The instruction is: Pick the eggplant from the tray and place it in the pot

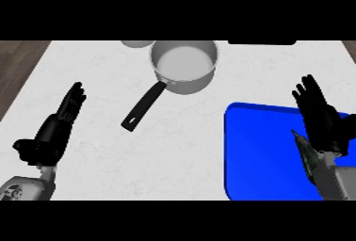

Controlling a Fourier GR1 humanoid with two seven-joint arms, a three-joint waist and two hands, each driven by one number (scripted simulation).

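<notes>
Left hand [52, 132] and right hand [321, 120]: black, slender fingers. Left forearm [28, 188] and right forearm [338, 181]: grey, blocky (round detail on left).

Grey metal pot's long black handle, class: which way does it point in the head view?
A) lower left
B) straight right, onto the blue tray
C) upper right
A: from the grey metal pot, the long black handle slants down to the view's lower left.
</notes>
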